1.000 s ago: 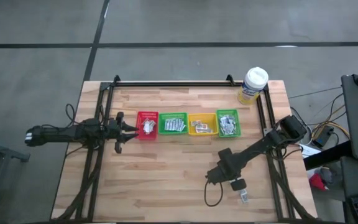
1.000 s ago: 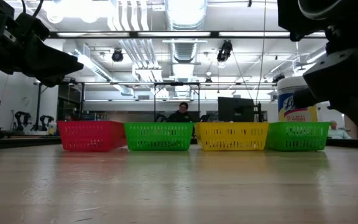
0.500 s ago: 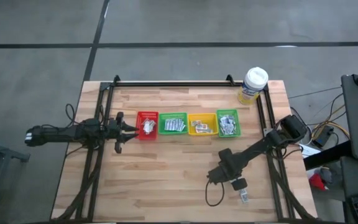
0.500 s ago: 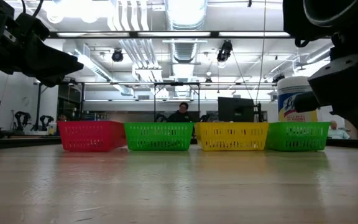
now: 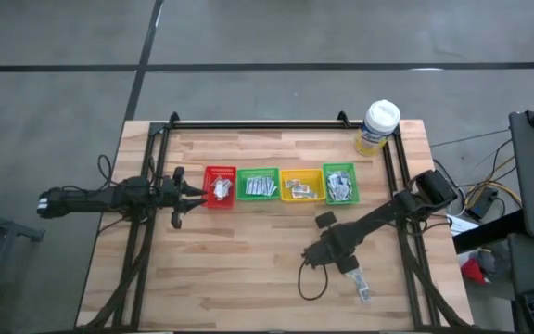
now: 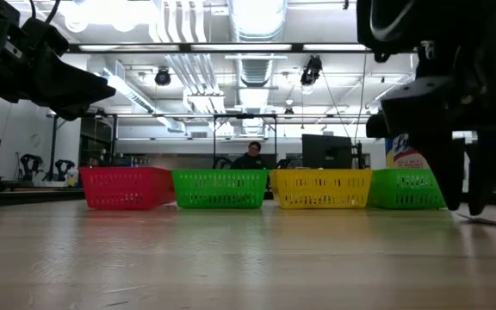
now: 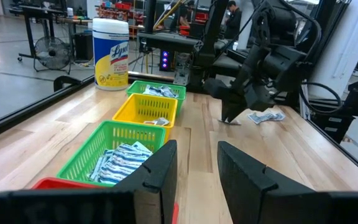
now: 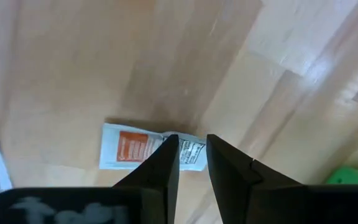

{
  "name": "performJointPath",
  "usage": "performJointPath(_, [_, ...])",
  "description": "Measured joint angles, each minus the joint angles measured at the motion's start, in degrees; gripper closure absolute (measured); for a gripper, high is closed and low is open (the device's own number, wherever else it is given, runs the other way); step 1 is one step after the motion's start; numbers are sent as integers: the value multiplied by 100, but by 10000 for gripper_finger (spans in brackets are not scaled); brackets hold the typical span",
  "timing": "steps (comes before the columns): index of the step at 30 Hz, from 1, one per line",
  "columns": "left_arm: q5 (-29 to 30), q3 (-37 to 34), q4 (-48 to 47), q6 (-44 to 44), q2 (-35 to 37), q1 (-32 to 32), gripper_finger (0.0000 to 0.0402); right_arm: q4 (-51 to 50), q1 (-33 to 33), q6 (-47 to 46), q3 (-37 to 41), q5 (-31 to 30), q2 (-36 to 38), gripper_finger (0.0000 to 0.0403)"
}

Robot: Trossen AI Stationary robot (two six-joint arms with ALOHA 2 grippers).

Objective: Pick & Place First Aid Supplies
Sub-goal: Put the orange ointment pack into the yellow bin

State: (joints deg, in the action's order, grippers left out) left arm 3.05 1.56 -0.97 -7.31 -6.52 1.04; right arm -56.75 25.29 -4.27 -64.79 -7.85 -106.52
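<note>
Swinging inward, right gripper (image 8: 188, 152) narrows over a white-red sachet (image 8: 148, 149), apparently pinching its edge for pickup; left gripper (image 7: 194, 168) waits parted.

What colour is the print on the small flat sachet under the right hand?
Orange on white, on the small flat sachet; the right wrist view shows it best.

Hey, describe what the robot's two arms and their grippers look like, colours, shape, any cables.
Both arms are dark, nearly black, slim and jointed. The left gripper ends in two flat, blunt black fingers; the right gripper has matching dark, squared-off fingers. A thin black cable loops out beside the right arm. No markings are legible.
</note>
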Motion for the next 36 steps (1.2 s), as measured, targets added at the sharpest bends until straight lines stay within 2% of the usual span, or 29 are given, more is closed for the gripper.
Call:
performJointPath(9, [0,0,2,1,0,-1,289,-548,-26,-151,-402,17,61,311])
performJointPath(17, [0,0,2,1,0,1,289,-536,-38,-115,-200,-117,223,325])
performJointPath(23, [0,0,2,0,0,1,289,-48,-141,204,71,-122,229,327])
performJointPath(36, [0,0,1,2,0,1,289,483,-393,299,537,-107,252,315])
